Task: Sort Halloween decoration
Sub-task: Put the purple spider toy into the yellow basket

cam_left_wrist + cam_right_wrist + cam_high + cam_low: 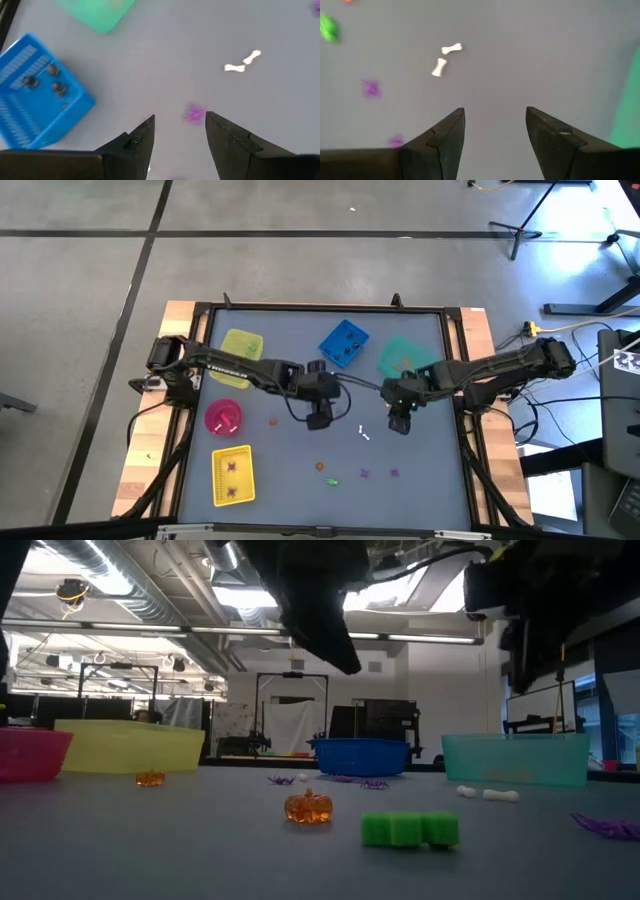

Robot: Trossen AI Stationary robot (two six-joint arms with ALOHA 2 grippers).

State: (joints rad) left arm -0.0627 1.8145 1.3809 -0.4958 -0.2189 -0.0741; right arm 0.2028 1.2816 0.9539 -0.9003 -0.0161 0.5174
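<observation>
Sorting looks partly done: the blue bin [344,343] and yellow tray [232,476] already hold trinkets, while 2 white bones [364,434], a glossy orange pumpkin [308,807], a knobbly green piece [410,830] and spiky purple spiders [366,473] lie loose on the smooth grey table [280,465]. Left gripper [180,131] and right gripper [495,127] hover mid-table, both part open and empty.

Tiny trinkets [364,434] scattered loose on table [430,480]

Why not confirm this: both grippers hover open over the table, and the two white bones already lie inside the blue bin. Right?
Not quite. The two white bones lie loose on the table, outside the blue bin, as the high view shows. The left gripper and right gripper do hover open.
</observation>
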